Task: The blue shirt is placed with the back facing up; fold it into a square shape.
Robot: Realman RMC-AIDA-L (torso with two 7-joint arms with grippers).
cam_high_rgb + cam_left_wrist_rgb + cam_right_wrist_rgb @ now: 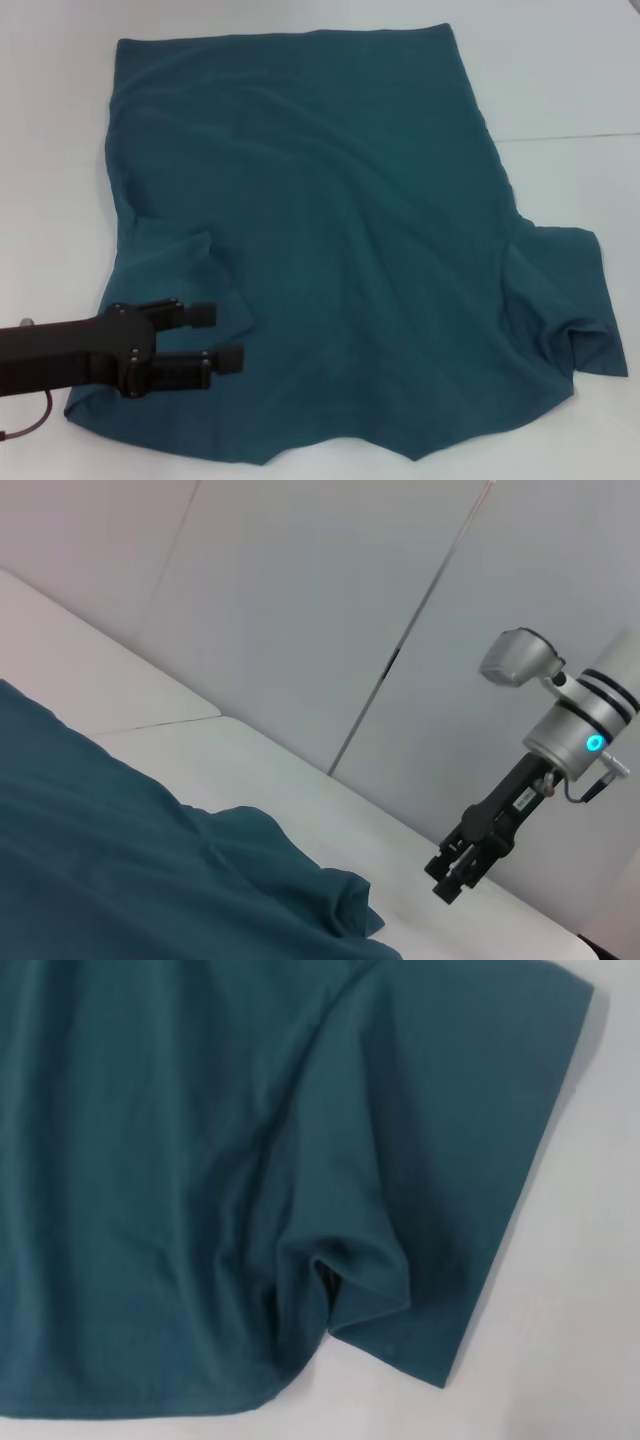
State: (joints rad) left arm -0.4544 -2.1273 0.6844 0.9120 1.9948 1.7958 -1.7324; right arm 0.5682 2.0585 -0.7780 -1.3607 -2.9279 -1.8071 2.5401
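The blue shirt (330, 220) lies spread on the white table, wrinkled, with its hem at the far side. Its right sleeve (565, 295) sticks out at the near right and fills the right wrist view (440, 1160). The left sleeve (185, 260) lies folded in over the body. My left gripper (222, 335) is open and empty well above the shirt's near left part, beside that fold. My right gripper (452, 875) shows only in the left wrist view, raised above the table beyond the shirt's right sleeve (330, 900).
The white table (560, 80) has a seam line (575, 136) at the right. A pale wall with panel joints (420, 630) stands behind the table. A red cable (25, 425) hangs under my left arm at the near left edge.
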